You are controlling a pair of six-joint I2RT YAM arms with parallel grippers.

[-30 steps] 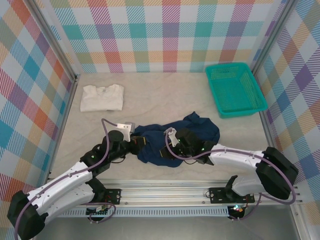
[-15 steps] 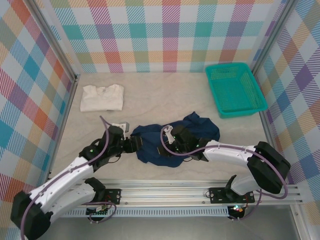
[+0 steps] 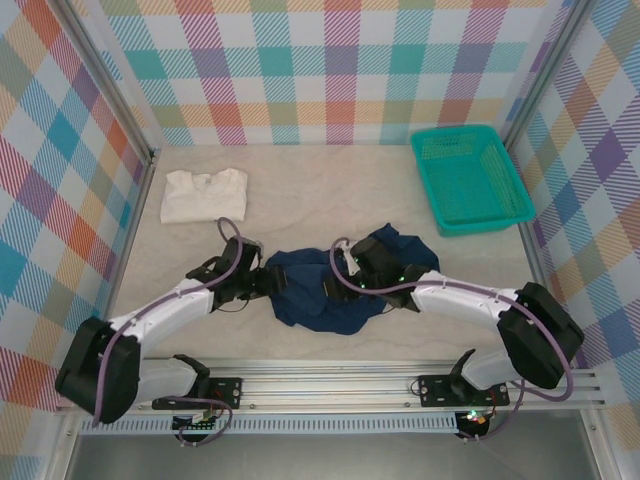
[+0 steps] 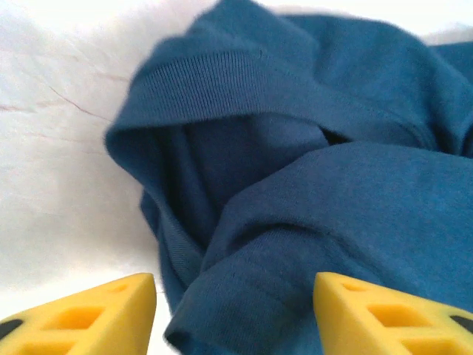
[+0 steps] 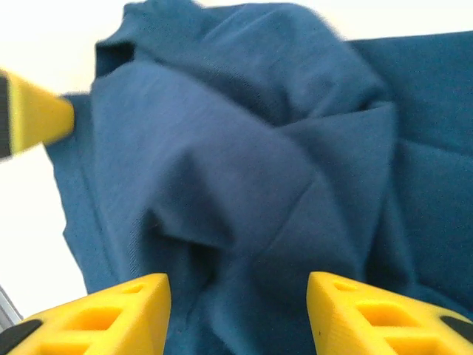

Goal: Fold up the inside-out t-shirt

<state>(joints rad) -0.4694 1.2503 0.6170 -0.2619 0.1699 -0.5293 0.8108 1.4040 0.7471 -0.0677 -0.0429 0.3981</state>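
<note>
The navy t-shirt (image 3: 335, 290) lies crumpled in a heap on the near side of the table (image 3: 330, 195), about midway across. My left pincer (image 4: 235, 279) sits low at the heap's left edge, its fingers parted partway with a hem lying loose between them. My right pincer (image 5: 238, 277) hangs over the middle folds, parted about as far and gripping nothing. I judge both are placed to take separate edges and spread the cloth flat before folding.

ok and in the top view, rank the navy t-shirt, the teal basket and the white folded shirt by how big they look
1-2. navy t-shirt and teal basket: about alike; the t-shirt is crumpled and partly covered, so I won't rank them.
3. white folded shirt: clearly smallest.
</note>
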